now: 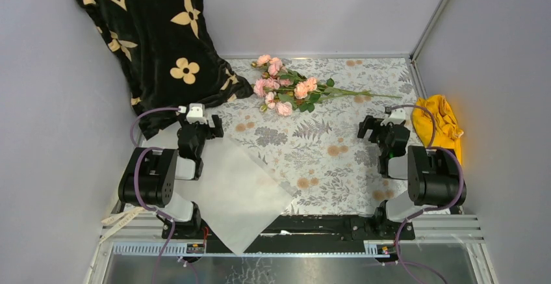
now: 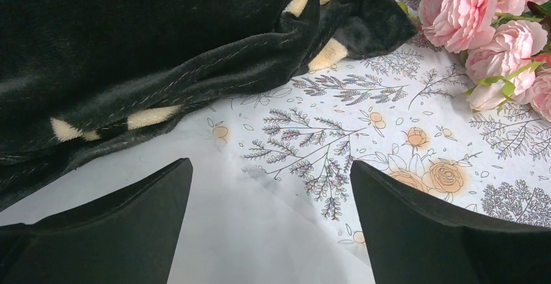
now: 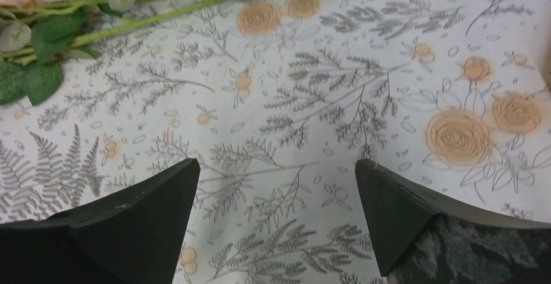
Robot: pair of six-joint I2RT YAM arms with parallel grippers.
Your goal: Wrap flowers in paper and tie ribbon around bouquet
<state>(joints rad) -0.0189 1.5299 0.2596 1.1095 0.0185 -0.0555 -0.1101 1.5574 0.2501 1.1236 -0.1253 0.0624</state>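
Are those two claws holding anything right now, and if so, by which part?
Nothing. Both the left gripper and right gripper are open and empty.

Plain pale grey walls [image 1: 312,11] were set on three sides, joined at the right rear by an aluminium post [image 1: 436,14]. The surface was covered by a leaf-patterned tablecloth [image 1: 325,147]. A black cloth [image 1: 149,30] with cream flowers was draped down the left rear corner; a yellow cloth [image 1: 443,123] was bunched at the right edge.
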